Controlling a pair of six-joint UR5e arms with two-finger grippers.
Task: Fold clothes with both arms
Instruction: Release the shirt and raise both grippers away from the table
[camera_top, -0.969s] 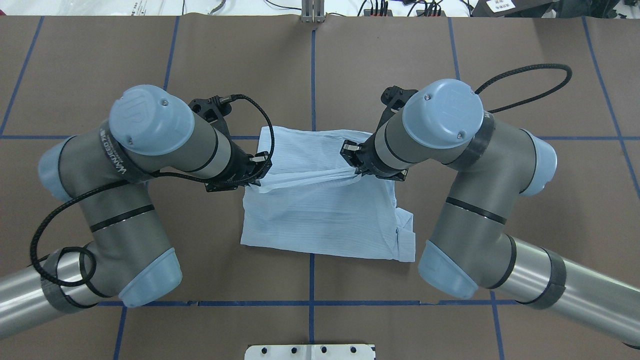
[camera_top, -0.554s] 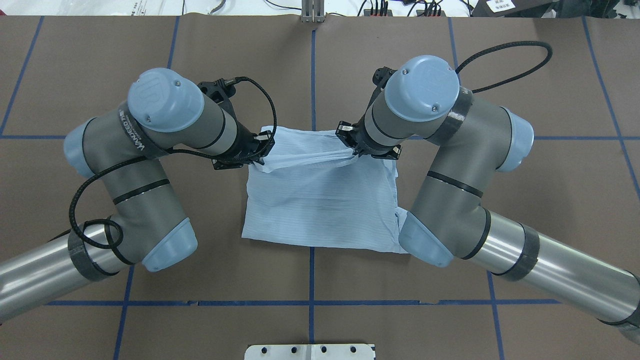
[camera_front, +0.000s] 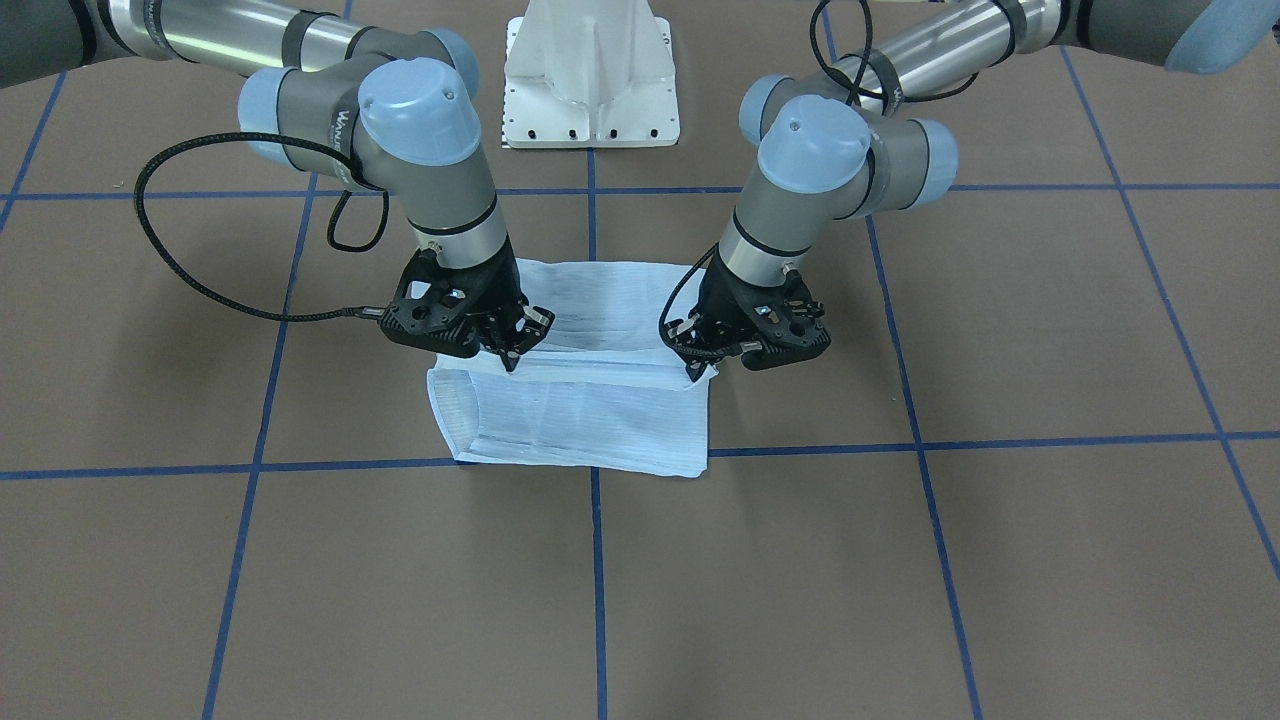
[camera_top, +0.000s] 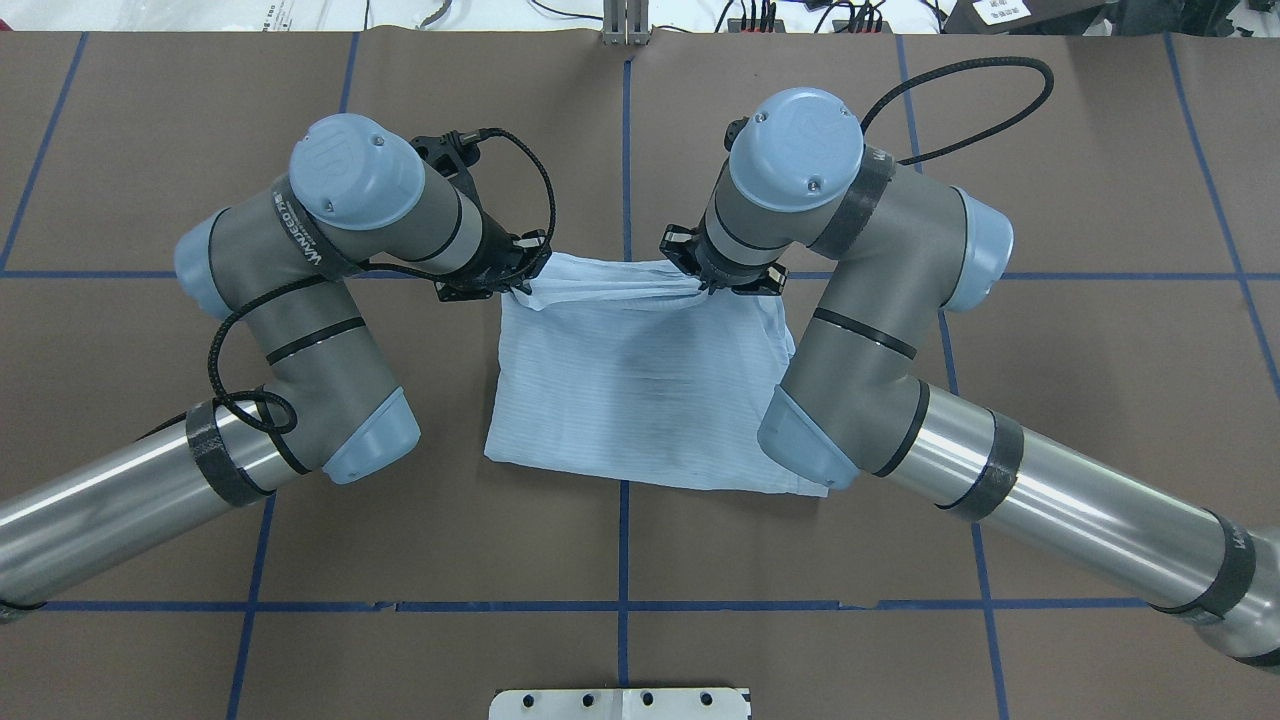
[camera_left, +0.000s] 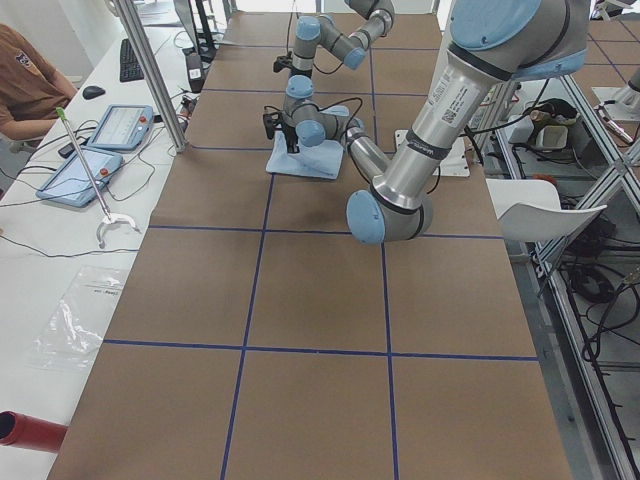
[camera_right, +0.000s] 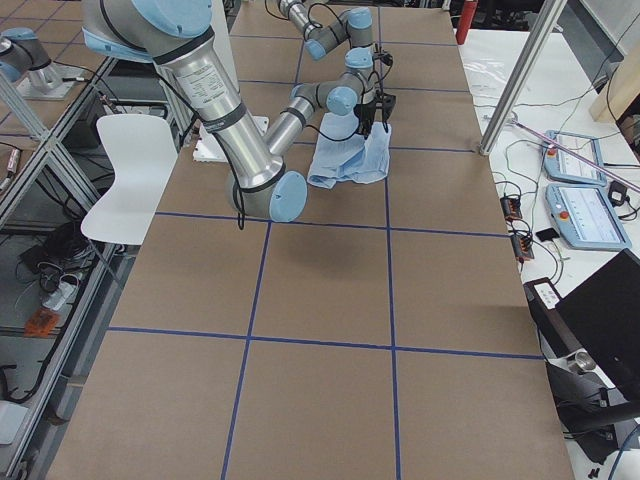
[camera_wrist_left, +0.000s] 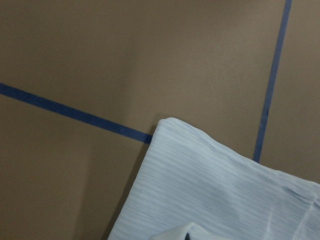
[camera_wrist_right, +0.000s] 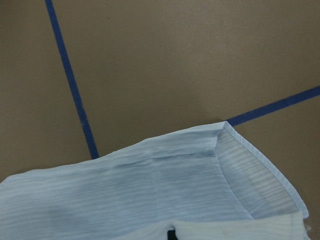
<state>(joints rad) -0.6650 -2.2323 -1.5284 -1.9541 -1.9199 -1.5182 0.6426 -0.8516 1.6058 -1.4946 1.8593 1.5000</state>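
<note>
The light-blue striped shirt lies folded into a rough rectangle at the middle of the brown table. My left gripper is shut on the shirt's lifted edge at its far left corner. My right gripper is shut on the same edge at its far right; the cloth is stretched in a bunched band between them. In the front view the left gripper is on the right and the right gripper on the left, both low over the shirt. Both wrist views show the shirt below on the table.
Blue tape lines grid the brown table. The white pedestal stands at the robot's side. An operator, tablets and a reacher tool lie on the side bench. A white chair stands beside the table.
Both arms have moved away from the robot's base, carrying the gripped edge of the shirt over the lower layer to its far edge. Both grippers stay shut on the cloth.
</note>
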